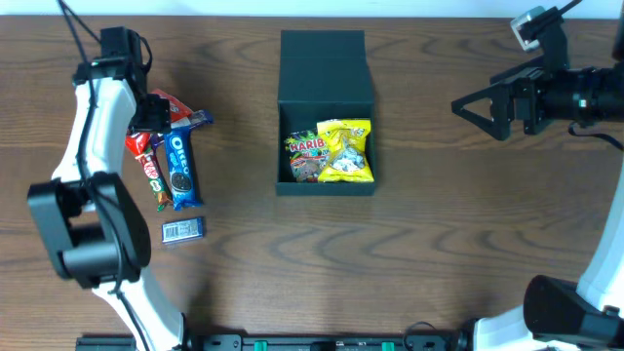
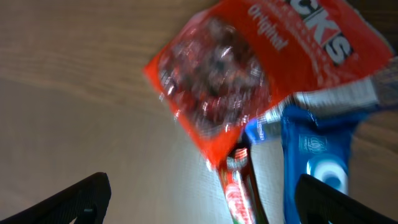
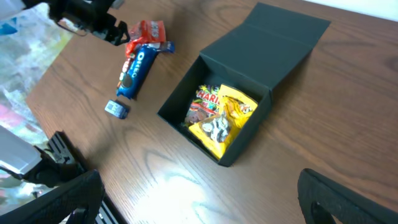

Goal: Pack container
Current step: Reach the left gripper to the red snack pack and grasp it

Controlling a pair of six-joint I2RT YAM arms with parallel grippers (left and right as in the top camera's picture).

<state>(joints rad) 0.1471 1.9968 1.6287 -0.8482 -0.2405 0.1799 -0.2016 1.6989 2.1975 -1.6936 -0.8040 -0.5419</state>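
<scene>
Worktop: dark wood grain [image 1: 439,224], seen from above.
Container: mid-worktop [image 1: 326,189], open, its lid [image 1: 326,63] swung back on the far side. A Haribo packet [image 1: 305,156] and a yellow packet [image 1: 346,151] lie inside.
Handling: likely light, stiff, matte cardboard, not slippery. The walls may dent, so it is best taken by the lid's free edge or by opposite walls.
Left hand: left of the container [image 2: 205,199], fingers spread and empty, over a red packet [image 2: 249,74].
Right hand: right of the container [image 3: 199,205], spread and empty.
Hard to see: the left wrist view is blurred. The bar [image 1: 148,171] beside the Oreo pack [image 1: 181,171] is possibly a KitKat. Anything under the two packets is hidden.
</scene>
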